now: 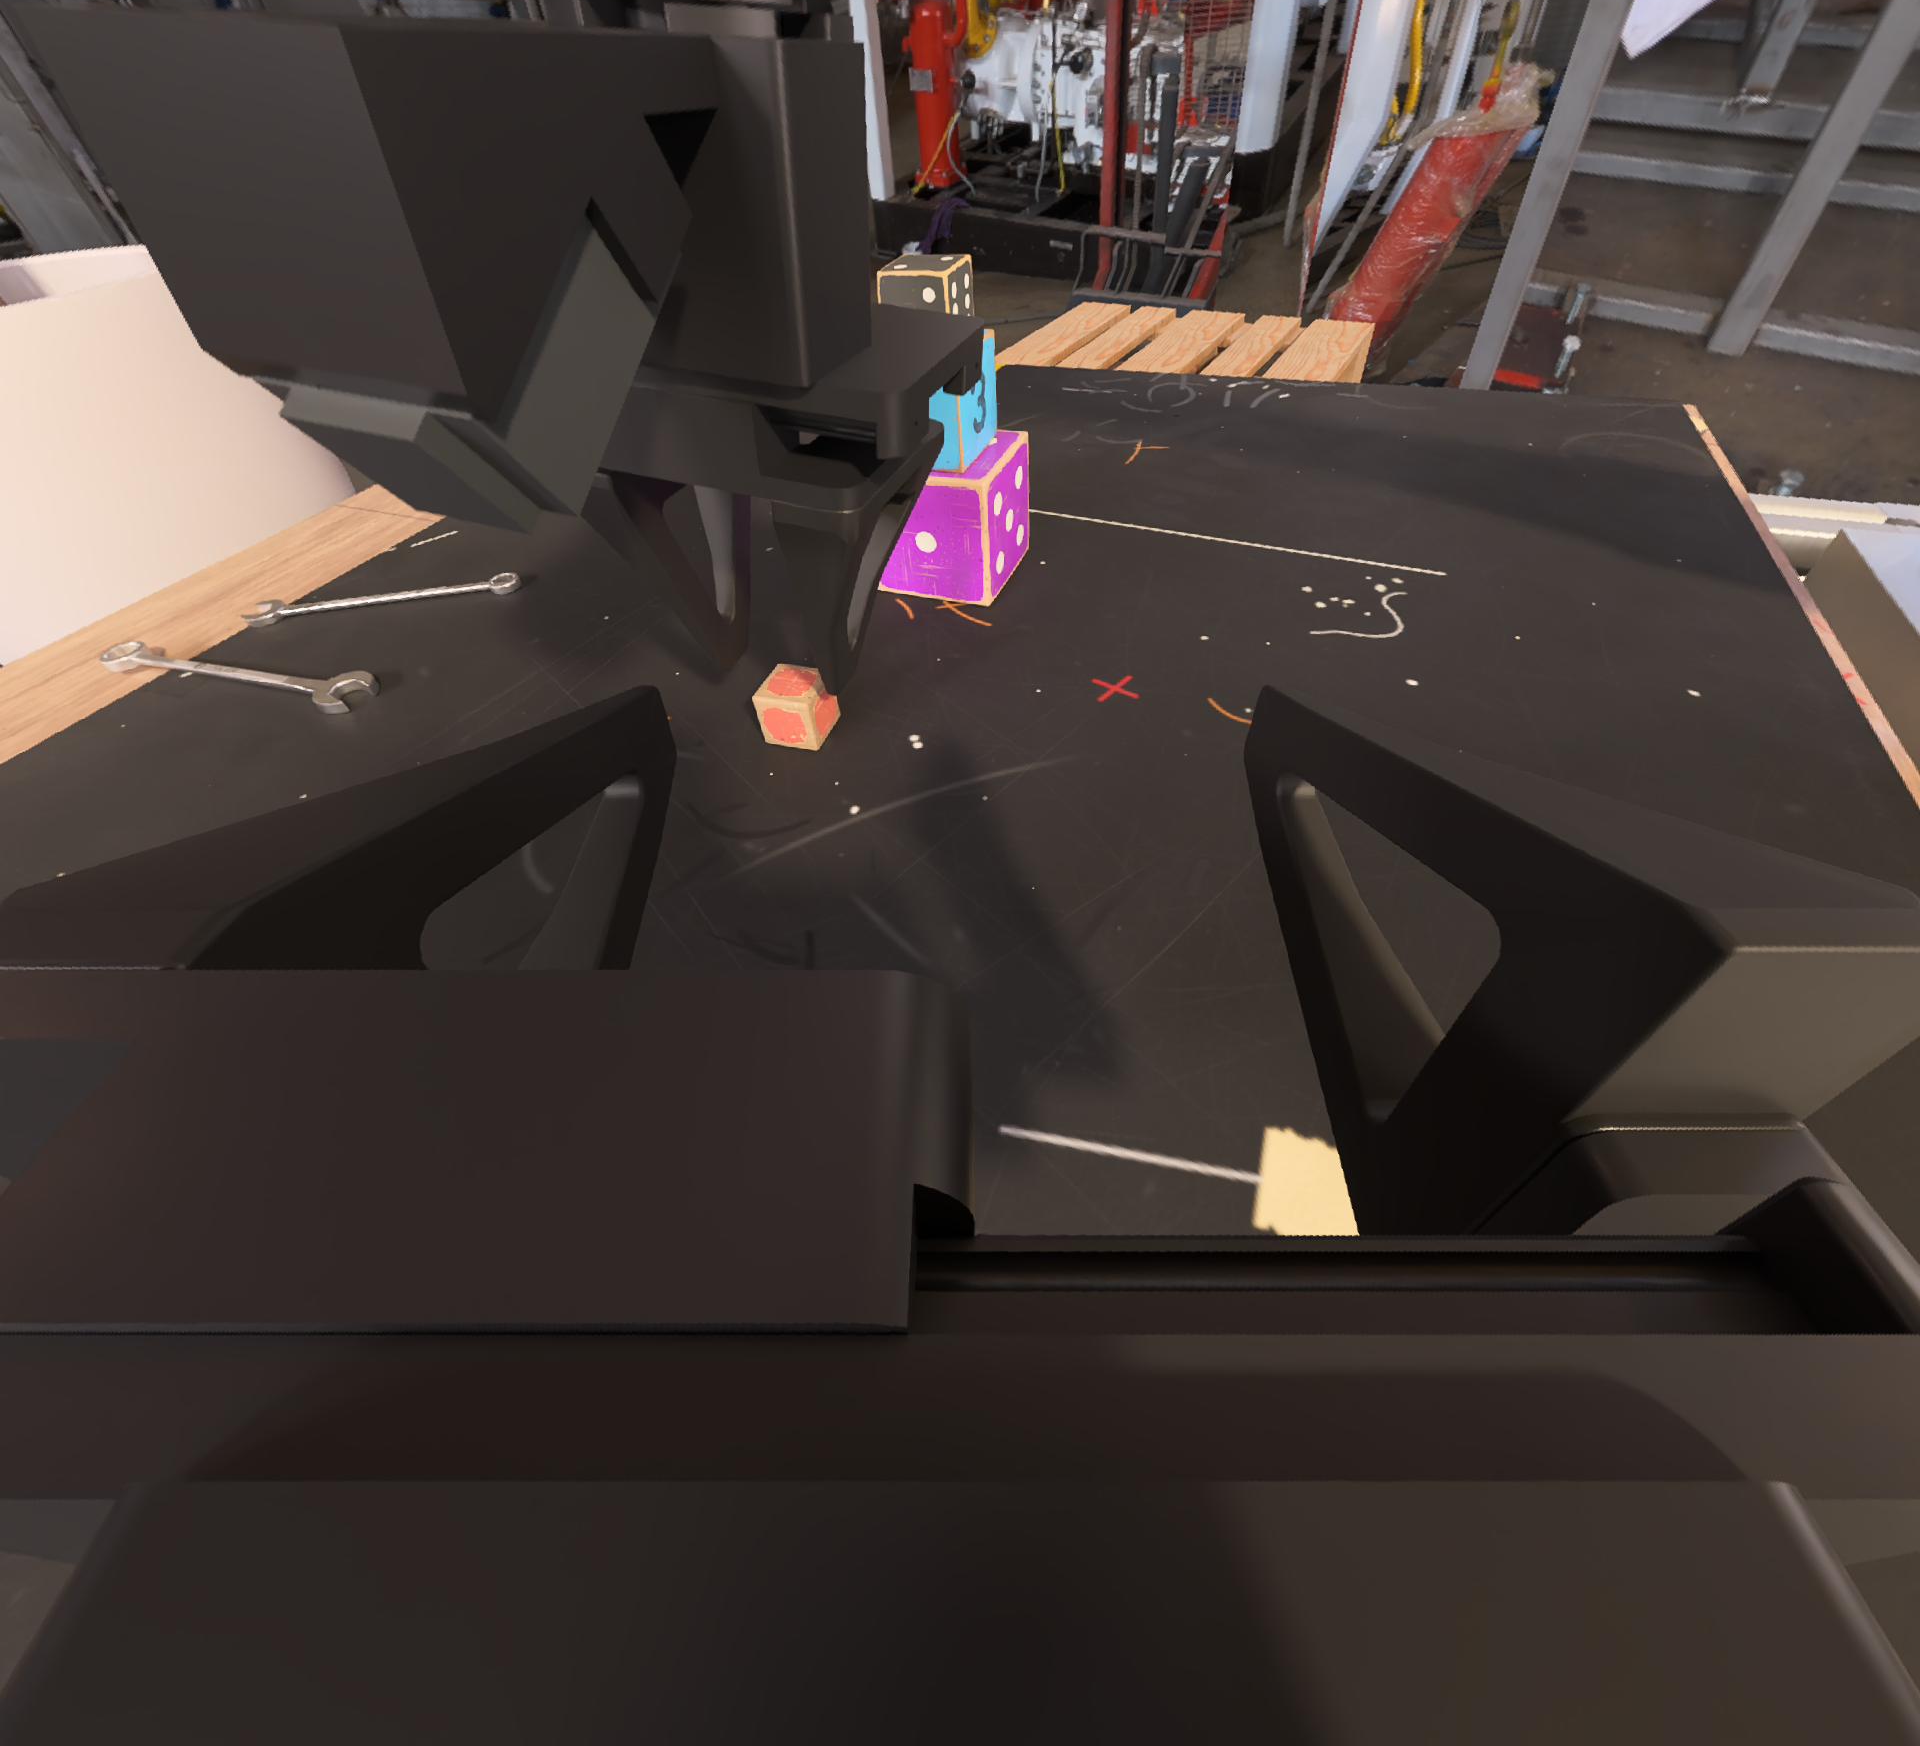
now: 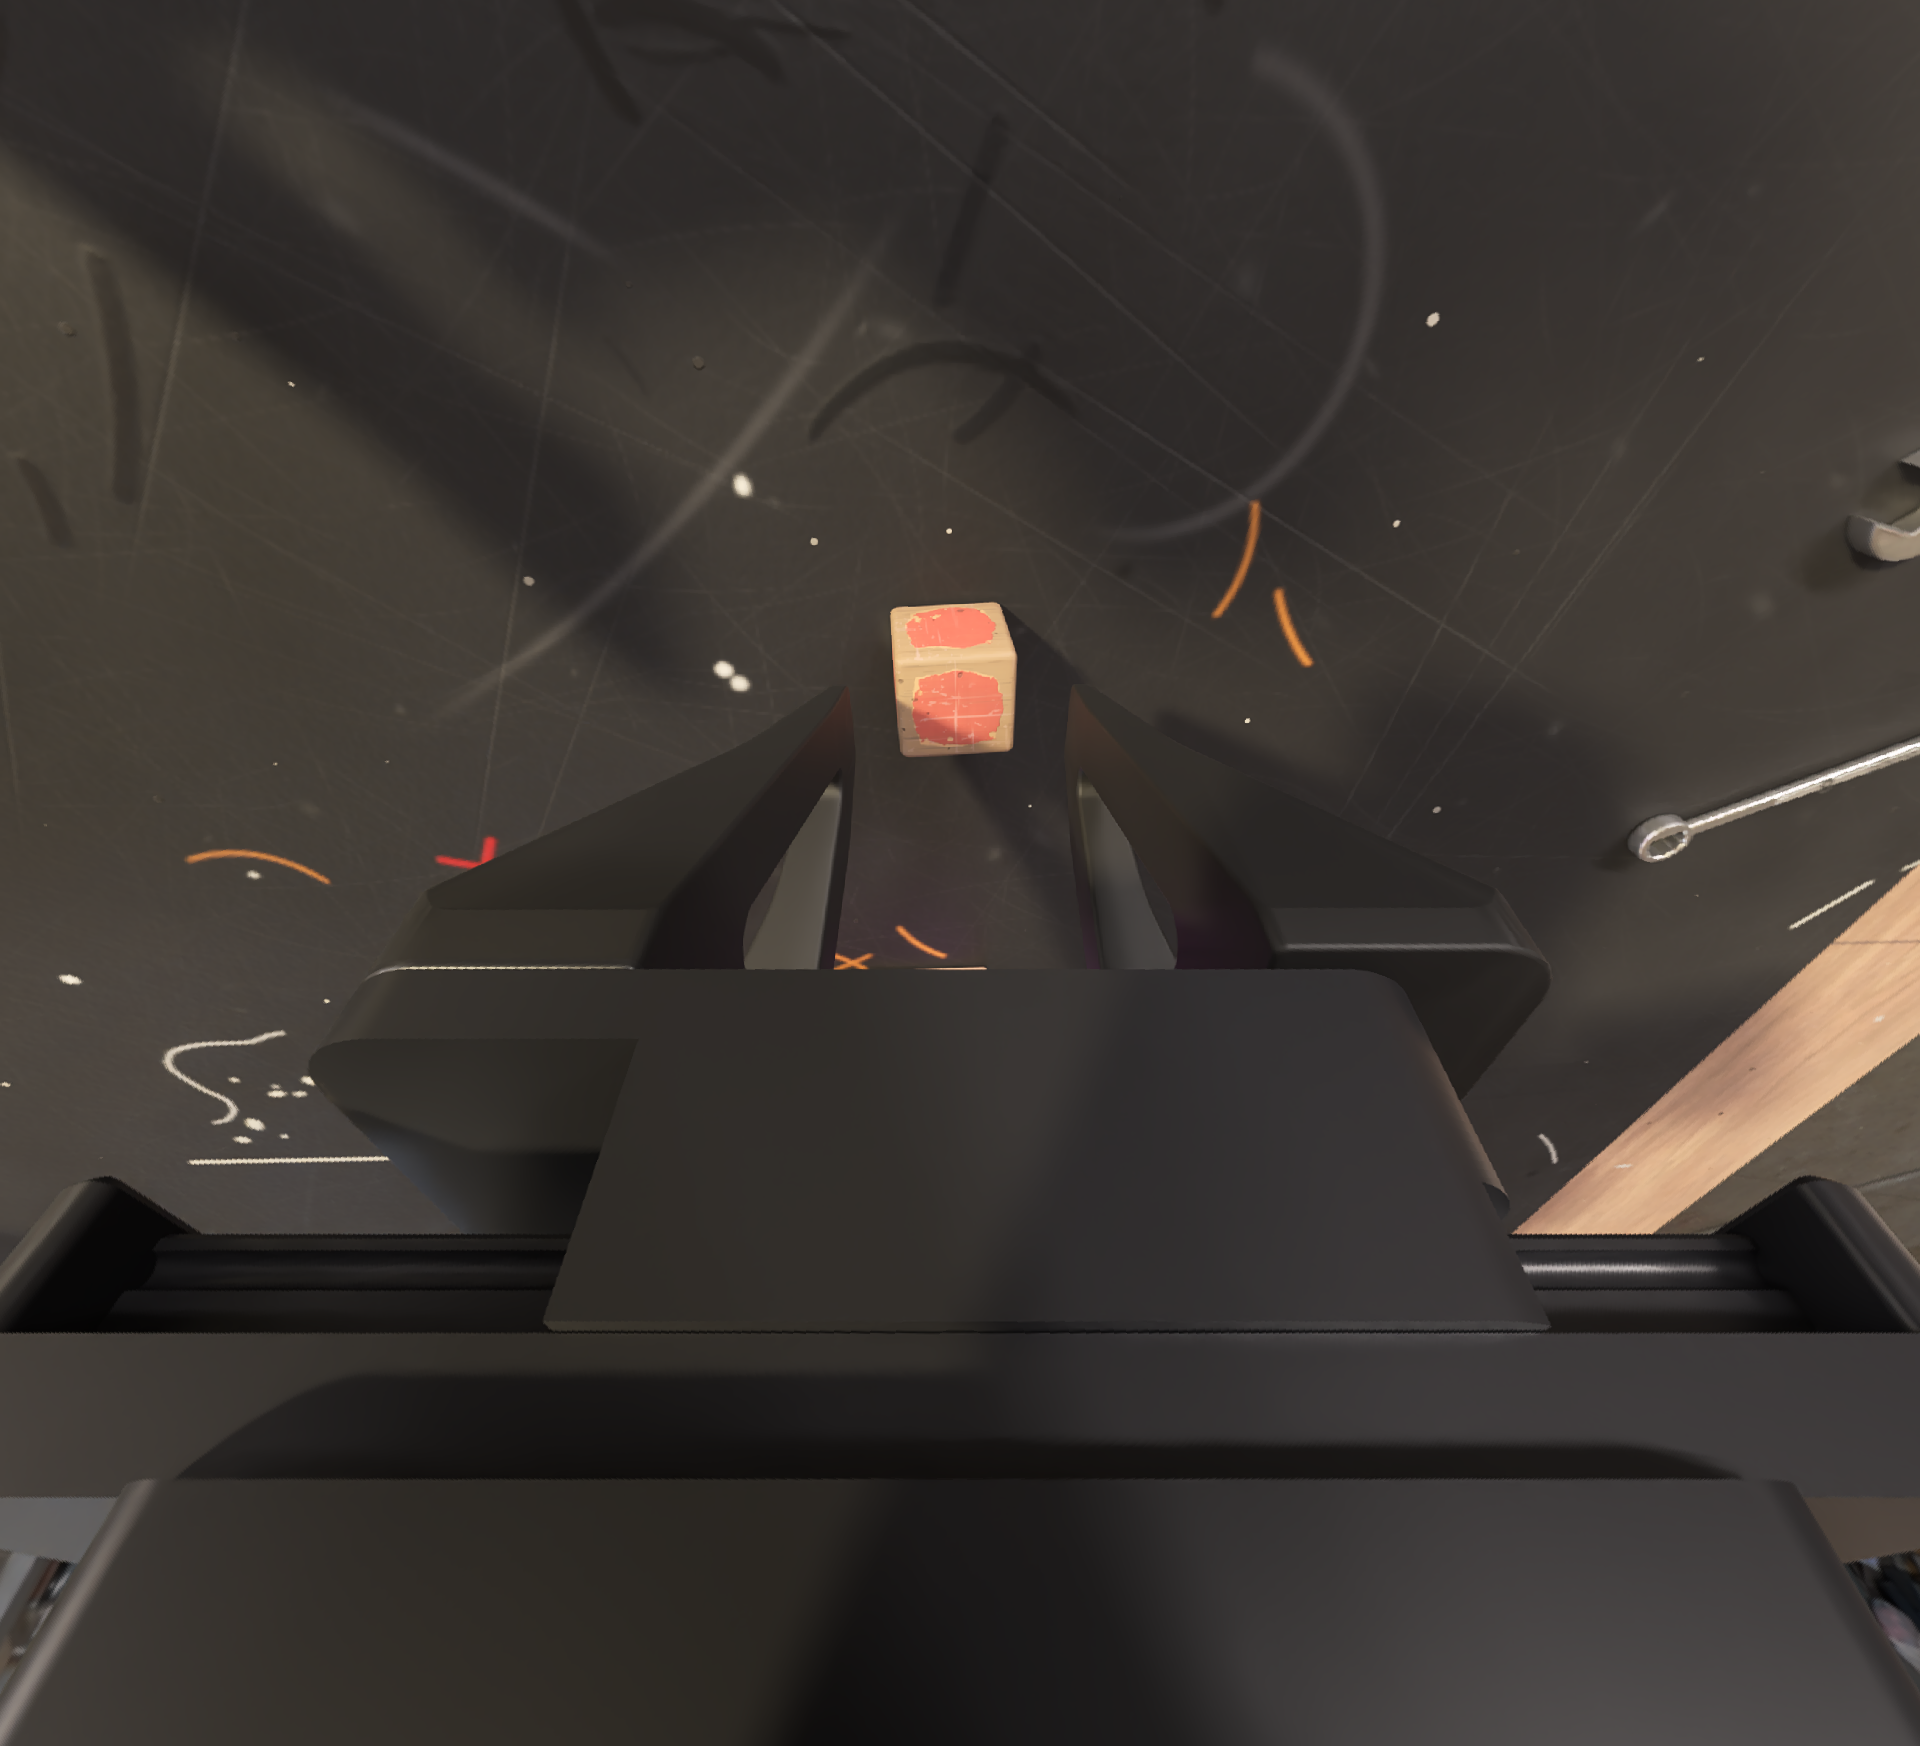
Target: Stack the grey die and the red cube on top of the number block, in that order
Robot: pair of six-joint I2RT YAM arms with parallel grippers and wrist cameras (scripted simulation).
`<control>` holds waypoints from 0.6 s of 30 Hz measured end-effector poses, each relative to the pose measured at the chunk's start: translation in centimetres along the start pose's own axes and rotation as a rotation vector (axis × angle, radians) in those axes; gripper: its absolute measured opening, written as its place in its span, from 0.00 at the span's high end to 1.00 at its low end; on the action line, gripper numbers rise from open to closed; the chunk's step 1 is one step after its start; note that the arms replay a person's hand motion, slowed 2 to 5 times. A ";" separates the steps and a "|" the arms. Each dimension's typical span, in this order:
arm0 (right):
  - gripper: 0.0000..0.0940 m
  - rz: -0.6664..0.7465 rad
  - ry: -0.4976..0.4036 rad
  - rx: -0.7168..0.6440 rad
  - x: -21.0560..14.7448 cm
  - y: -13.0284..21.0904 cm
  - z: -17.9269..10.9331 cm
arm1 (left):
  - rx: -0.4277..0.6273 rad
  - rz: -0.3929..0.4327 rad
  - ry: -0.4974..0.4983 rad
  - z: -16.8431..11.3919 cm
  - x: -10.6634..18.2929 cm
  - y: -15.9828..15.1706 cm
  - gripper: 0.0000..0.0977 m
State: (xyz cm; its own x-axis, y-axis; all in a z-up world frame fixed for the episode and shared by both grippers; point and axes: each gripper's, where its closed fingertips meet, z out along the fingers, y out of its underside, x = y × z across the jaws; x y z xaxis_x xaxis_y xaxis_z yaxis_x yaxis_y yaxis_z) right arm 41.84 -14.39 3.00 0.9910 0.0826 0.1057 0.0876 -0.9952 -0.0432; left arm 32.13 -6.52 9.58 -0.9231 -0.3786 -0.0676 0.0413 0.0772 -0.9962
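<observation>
The red cube point(image 2: 953, 678) is pale wood with worn red patches on its faces. It sits on the black bench point(image 2: 1039, 190), at the tips of my right jaws, which stand narrowly parted around it, not visibly clamping. My left jaws gape wide, empty.

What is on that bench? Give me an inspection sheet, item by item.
Surface: black scratched mat, chalk marks.
Job's things: red cube on mat; grey die above number block, contact hidden.
Clutter: purple die under number block; two wrenches.
Grippers: left gripper open, empty; right gripper open, straddling red cube.
Cables: nothing seen.
Surroundings: wooden pallet, red and yellow pipework.
</observation>
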 end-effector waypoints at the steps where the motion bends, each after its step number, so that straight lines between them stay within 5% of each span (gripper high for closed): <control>1: 0.63 0.002 -0.003 -0.004 0.0 0.1 0.2 | 0.000 0.001 0.000 0.0 0.0 0.0 0.04; 18: 0.78 -0.007 -0.021 -0.022 -0.1 0.3 1.3 | -0.006 0.003 0.003 0.0 0.1 0.2 0.04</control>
State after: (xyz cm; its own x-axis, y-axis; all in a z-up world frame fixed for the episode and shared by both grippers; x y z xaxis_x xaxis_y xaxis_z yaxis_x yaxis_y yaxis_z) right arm 41.95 -14.65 1.67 0.9923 0.0907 0.0849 0.0928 -0.9955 -0.0208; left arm 32.10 -6.55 9.42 -0.9242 -0.3753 -0.0707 0.0420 0.0843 -0.9956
